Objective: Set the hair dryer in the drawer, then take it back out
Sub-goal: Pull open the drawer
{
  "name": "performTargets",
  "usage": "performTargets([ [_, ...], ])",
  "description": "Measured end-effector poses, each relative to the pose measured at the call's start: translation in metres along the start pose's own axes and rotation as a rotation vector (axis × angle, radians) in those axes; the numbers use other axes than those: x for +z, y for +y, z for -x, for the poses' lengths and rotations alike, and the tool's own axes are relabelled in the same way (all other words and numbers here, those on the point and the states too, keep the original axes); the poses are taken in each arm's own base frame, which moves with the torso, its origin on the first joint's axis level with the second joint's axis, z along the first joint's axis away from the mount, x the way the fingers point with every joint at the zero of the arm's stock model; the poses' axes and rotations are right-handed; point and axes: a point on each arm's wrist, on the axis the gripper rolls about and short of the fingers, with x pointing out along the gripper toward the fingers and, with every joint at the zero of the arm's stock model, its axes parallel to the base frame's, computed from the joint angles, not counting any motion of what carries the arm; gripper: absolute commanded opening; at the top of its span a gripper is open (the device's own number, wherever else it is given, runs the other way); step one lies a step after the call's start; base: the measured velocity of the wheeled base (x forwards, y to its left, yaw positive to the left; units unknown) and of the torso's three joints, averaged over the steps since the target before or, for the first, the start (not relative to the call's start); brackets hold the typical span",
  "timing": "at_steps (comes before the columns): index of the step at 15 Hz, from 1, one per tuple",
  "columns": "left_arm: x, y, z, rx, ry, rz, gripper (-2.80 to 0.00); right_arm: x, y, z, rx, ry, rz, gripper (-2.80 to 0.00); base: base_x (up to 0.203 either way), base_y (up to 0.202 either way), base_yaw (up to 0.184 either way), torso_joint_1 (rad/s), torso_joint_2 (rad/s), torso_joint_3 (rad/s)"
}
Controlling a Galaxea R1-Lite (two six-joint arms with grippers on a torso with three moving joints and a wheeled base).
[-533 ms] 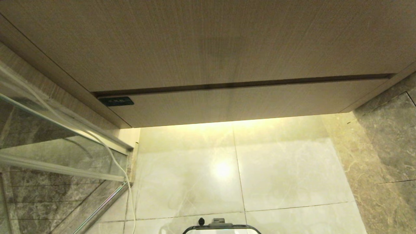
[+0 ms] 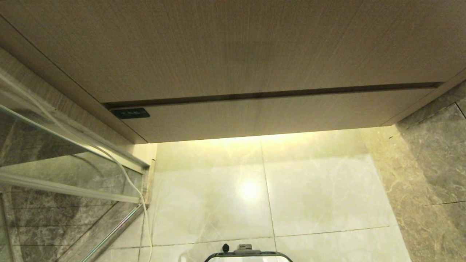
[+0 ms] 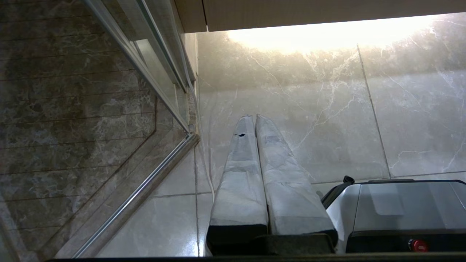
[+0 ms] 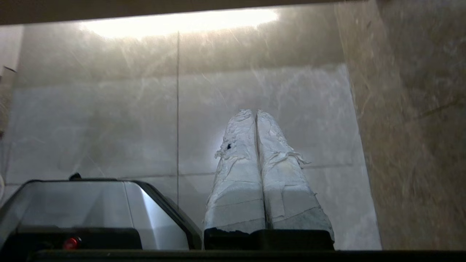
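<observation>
Both grippers, left (image 3: 255, 118) and right (image 4: 255, 112), hang pressed together, empty. Drawer (image 2: 276, 116) closed. Dryer unseen; presumably light, rigid, best held by handle

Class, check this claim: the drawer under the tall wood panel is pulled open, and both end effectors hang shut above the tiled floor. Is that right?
One error: the drawer is closed, its front flush, as the head view shows. The rest holds: left end effector and right end effector hang shut above the tiled floor.
</observation>
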Motion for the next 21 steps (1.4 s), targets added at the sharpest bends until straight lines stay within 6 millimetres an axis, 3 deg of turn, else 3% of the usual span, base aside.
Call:
performTargets([
  [2, 0.000, 0.000, 0.000, -0.001, 0.000, 0.000, -2.80, 0.038, 0.001, 0.010, 0.043, -0.058, -0.001, -2.80, 0.000, 0.000, 0.000, 0.000, 0.00, 0.000],
  [7, 0.000, 0.000, 0.000, 0.000, 0.000, 0.000, -2.80, 0.202, 0.002, 0.043, 0.227, -0.108, -0.021, -2.80, 0.000, 0.000, 0.000, 0.000, 0.00, 0.000],
  [10, 0.000, 0.000, 0.000, 0.000, 0.000, 0.000, -2.80, 0.266, 0.004, 0.022, 0.418, 0.066, -0.025, -2.80, 0.000, 0.000, 0.000, 0.000, 0.00, 0.000],
  [12, 0.000, 0.000, 0.000, -0.001, 0.000, 0.000, -2.80, 0.283, 0.005, -0.010, 0.561, 0.246, -0.023, -2.80, 0.000, 0.000, 0.000, 0.000, 0.00, 0.000],
  [16, 0.000, 0.000, 0.000, -0.001, 0.000, 0.000, -2.80, 0.290, 0.015, -0.091, 0.758, 0.518, 0.016, -2.80, 0.000, 0.000, 0.000, 0.000, 0.00, 0.000],
  [18, 0.000, 0.000, 0.000, 0.000, 0.000, 0.000, -2.80, 0.282, 0.025, -0.130, 0.787, 0.597, 0.125, -2.80, 0.000, 0.000, 0.000, 0.000, 0.00, 0.000],
  [21, 0.000, 0.000, 0.000, 0.000, 0.000, 0.000, -2.80, 0.258, 0.038, -0.185, 0.877, 0.645, 0.427, -2.80, 0.000, 0.000, 0.000, 0.000, 0.00, 0.000],
])
